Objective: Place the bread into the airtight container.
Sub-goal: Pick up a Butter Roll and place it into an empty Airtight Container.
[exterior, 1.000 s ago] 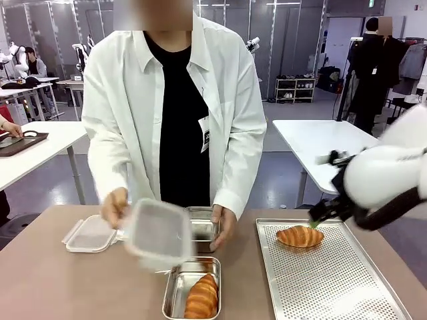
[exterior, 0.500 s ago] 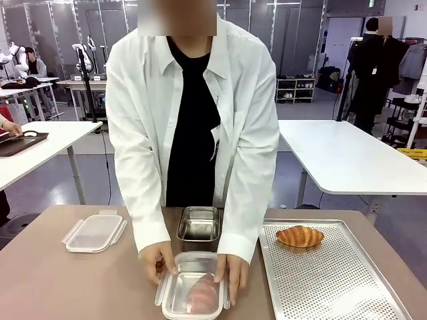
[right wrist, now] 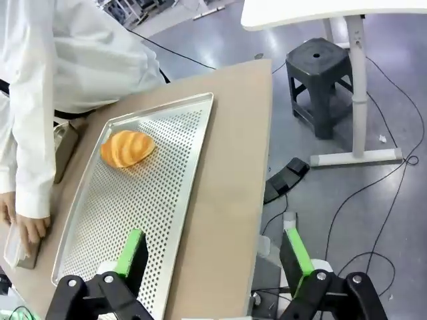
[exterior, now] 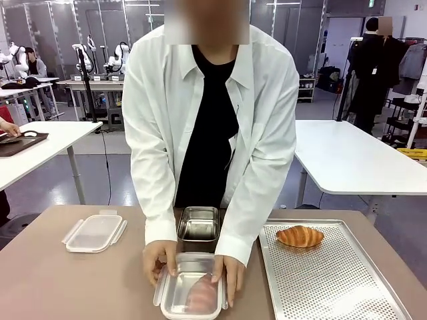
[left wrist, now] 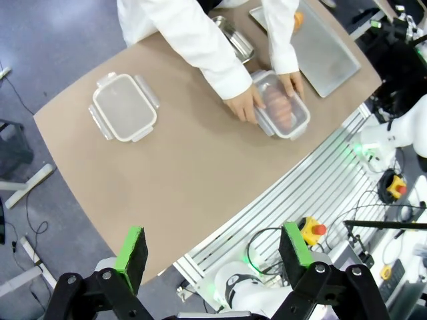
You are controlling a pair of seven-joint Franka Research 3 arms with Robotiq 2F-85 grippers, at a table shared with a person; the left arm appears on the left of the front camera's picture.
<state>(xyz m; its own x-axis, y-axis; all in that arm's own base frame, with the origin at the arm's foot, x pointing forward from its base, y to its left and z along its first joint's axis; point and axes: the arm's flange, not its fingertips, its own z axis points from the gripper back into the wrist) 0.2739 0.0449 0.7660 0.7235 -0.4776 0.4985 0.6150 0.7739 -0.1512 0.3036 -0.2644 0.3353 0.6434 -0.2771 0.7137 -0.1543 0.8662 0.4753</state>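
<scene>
a: where does the bread stand?

b: one bread [exterior: 200, 298] lies in the near steel container [exterior: 170, 308]. the person's hands [exterior: 159, 261] press a clear lid [exterior: 190, 267] onto it, one hand at each side. a second bread [exterior: 299, 236] lies on the perforated tray [exterior: 333, 287], at its far end, well apart from any container.

a: so which step is this?

b: i'd judge the person is sealing the first box, and the second bread is not yet picked. an empty steel container [exterior: 198, 225] stands just behind the lidded one. a loose lid [exterior: 93, 233] lies on the tabletop [exterior: 53, 287] toward the robot's left.

a: and the arms?

b: the left one is high up, the right one much lower. the left gripper [left wrist: 217, 250] looks down on the tabletop, its fingers [left wrist: 133, 248] spread wide with nothing between them. the right gripper [right wrist: 213, 257] looks down along the tray, fingers [right wrist: 132, 257] wide too, and empty.

a: next move?

b: probably the right arm. it would come down over the second bread, straddle its narrow width and close gently, since the crust looks easy to crush. then it would carry it to the empty container. it should wait until the hands are away from that spot.
</scene>
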